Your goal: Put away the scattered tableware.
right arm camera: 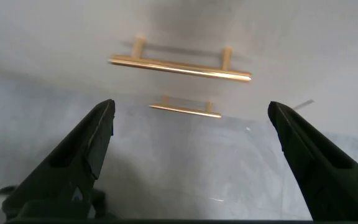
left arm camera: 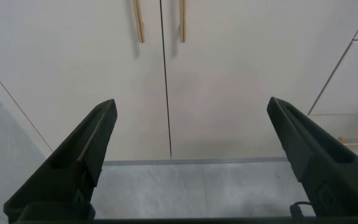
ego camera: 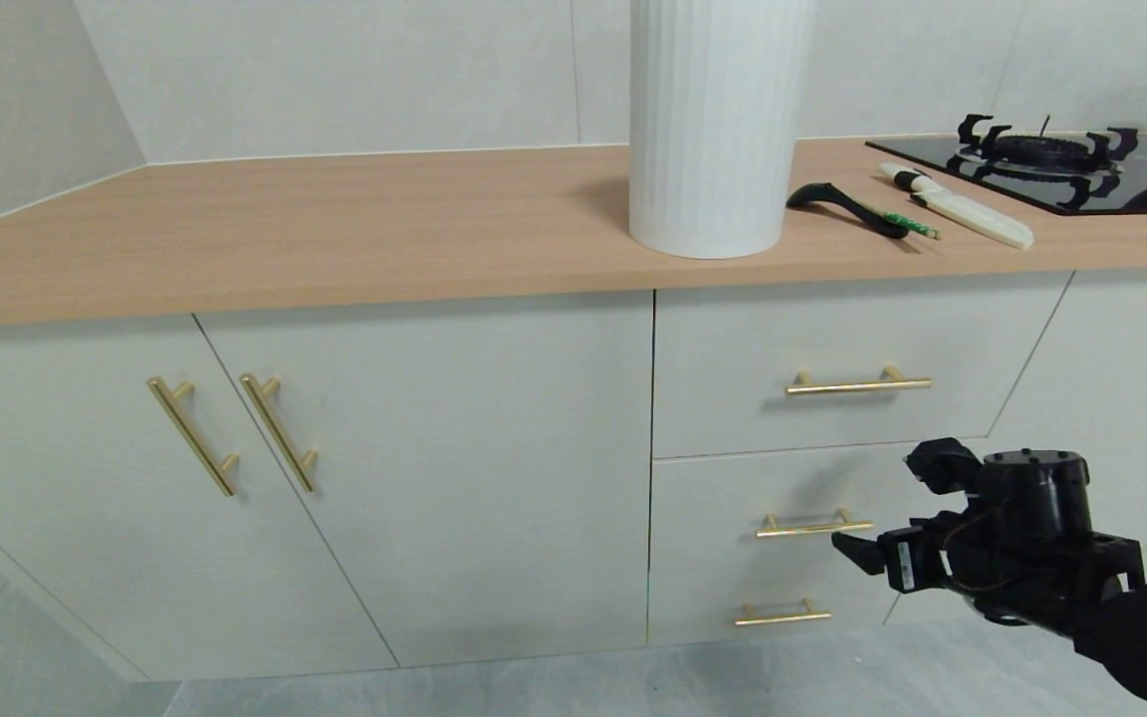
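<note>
On the wooden counter (ego camera: 335, 229) lie a black-handled utensil (ego camera: 847, 204), a thin green stick (ego camera: 907, 224) and a white knife (ego camera: 957, 207), all right of a tall white ribbed container (ego camera: 713, 129). My right gripper (ego camera: 882, 503) is low in front of the drawers, open and empty, just right of the middle drawer's gold handle (ego camera: 812, 526). From the right wrist, that gripper (right arm camera: 191, 112) faces a gold handle (right arm camera: 179, 67), with a second one (right arm camera: 185, 110) beyond. My left gripper (left arm camera: 191, 106) is open and empty, facing the double cabinet doors (left arm camera: 166, 93) above the floor.
A black gas hob (ego camera: 1061, 164) sits at the counter's right end. The drawer stack has a top handle, a middle handle and a bottom handle (ego camera: 783, 615). Two slanted gold handles (ego camera: 193, 436) (ego camera: 278, 431) mark the closed cabinet doors on the left. Grey floor lies below.
</note>
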Motion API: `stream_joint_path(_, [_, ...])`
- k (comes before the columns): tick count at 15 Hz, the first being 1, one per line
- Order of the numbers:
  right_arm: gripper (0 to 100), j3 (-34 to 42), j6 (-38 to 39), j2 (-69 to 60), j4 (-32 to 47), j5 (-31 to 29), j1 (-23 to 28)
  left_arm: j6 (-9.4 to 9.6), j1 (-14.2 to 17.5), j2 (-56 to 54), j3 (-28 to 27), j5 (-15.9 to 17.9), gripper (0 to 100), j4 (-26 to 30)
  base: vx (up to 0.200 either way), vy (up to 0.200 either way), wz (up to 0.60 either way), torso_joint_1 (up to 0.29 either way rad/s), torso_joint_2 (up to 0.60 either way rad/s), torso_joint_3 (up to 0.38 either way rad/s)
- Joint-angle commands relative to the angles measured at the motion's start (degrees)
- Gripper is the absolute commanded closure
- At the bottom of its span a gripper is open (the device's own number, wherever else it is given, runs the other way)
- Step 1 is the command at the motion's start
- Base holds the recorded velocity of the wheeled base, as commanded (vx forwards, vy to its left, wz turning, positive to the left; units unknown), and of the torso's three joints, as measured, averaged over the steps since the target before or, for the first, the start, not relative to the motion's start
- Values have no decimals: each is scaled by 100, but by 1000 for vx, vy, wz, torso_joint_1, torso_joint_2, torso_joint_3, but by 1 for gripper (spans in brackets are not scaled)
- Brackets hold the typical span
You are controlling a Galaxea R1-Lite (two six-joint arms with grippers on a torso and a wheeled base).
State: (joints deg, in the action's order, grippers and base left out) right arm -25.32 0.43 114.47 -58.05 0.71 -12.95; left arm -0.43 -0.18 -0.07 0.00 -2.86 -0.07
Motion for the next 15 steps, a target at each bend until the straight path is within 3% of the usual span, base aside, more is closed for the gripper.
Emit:
stream_joint_path(1, [0,-8,-8,576,-294,-141,-6,-1,1,7,0,-4,0,-1,0,0,0,0,0,0])
stream_joint_path(4, [0,-52,10,1139,-1235,-246,-15,-1,1,7,0,-4,0,-1,0,0,0,0,0,0])
stream_joint_path(6, [0,-360,89,1578,-1630,-704,-138,-10,1,7,0,-4,0,-1,0,0,0,0,0,0])
stream_joint_path(15, [0,-922,414,2273,-2105,-1081,-217,-10,1,7,0,-4,0,-1,0,0,0,0,0,0])
